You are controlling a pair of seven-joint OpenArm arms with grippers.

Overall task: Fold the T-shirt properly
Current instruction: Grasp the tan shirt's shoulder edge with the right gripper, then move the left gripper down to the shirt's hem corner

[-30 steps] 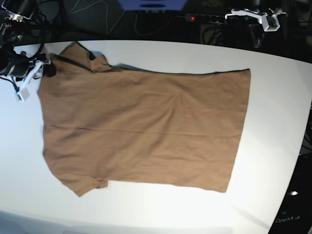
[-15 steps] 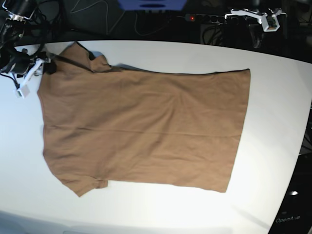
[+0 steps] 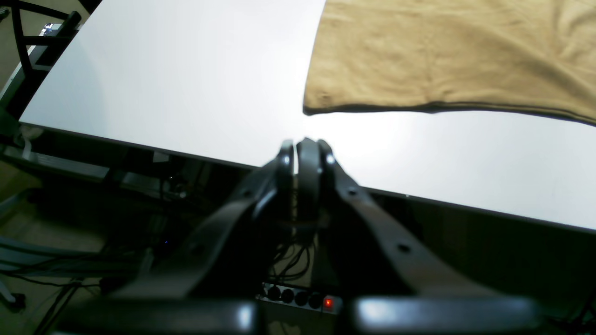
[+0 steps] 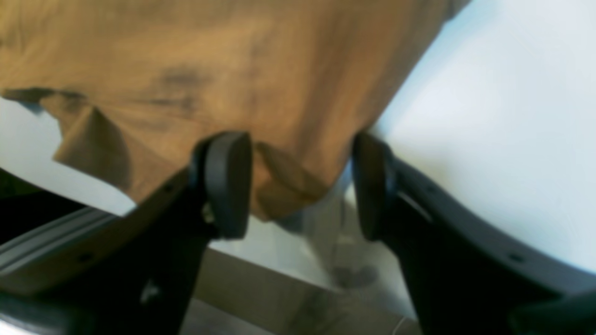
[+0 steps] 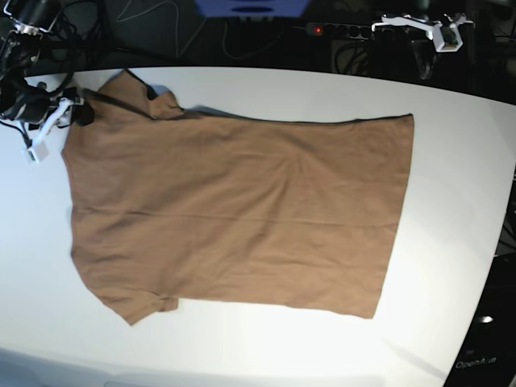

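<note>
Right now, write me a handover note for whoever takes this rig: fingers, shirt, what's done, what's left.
Left gripper: fingers shut, empty, parked off the table's far edge near the hem corner.
Right gripper: fingers open, straddling a bunched edge of cloth at the collar end, not yet closed on it.
Plain tan-brown short-sleeved T-shirt: spread flat on the white table, collar end toward the right gripper, hem toward the left gripper.
Done: shirt laid out; right arm in position at the cloth edge.
Left: every fold. No fold is visible yet. Probably close the right fingers on that edge first, then bring the left arm in.
</note>
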